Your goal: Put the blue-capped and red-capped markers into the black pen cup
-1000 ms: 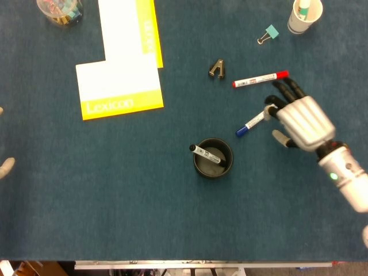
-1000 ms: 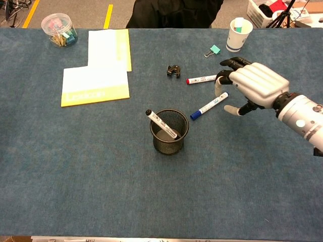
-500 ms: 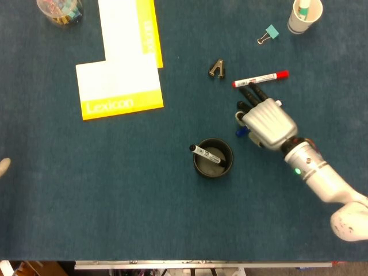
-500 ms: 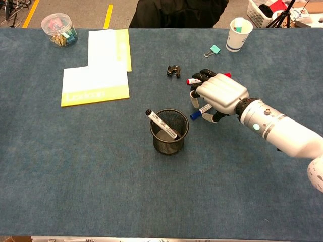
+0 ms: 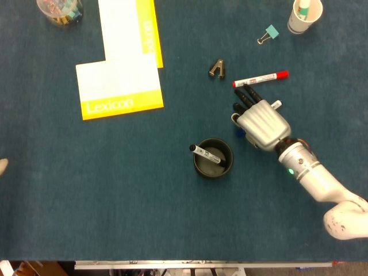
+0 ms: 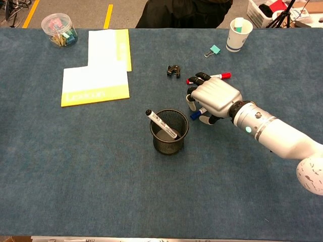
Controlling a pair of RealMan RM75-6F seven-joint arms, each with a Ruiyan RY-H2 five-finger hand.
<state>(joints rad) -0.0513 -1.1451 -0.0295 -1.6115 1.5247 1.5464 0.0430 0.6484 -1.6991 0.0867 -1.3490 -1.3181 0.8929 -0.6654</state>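
The blue-capped marker lies on the blue cloth under my right hand (image 5: 262, 122) (image 6: 214, 97); only its blue cap (image 5: 240, 132) (image 6: 195, 115) and its white tail (image 5: 276, 104) stick out. The hand lies palm down over it, fingers stretched toward the red-capped marker (image 5: 261, 79) (image 6: 218, 76), which lies just beyond the fingertips. I cannot see a grip on the blue marker. The black mesh pen cup (image 5: 199, 168) (image 6: 169, 143) stands left of the hand with a black-capped marker (image 5: 206, 154) (image 6: 161, 123) leaning in it. Only a sliver of my left hand (image 5: 2, 167) shows at the left edge.
A black staple remover (image 5: 217, 69) lies just left of the red marker. A teal binder clip (image 5: 268, 33) and a paper cup (image 5: 303, 16) sit at the back right. Yellow-and-white Lexicon pads (image 5: 121, 86) and a clear jar of clips (image 5: 59, 10) are at the back left.
My right hand has travelled left from beside the blue marker's tail to lie over its body, then settled slightly lower. Both markers lie where they were.
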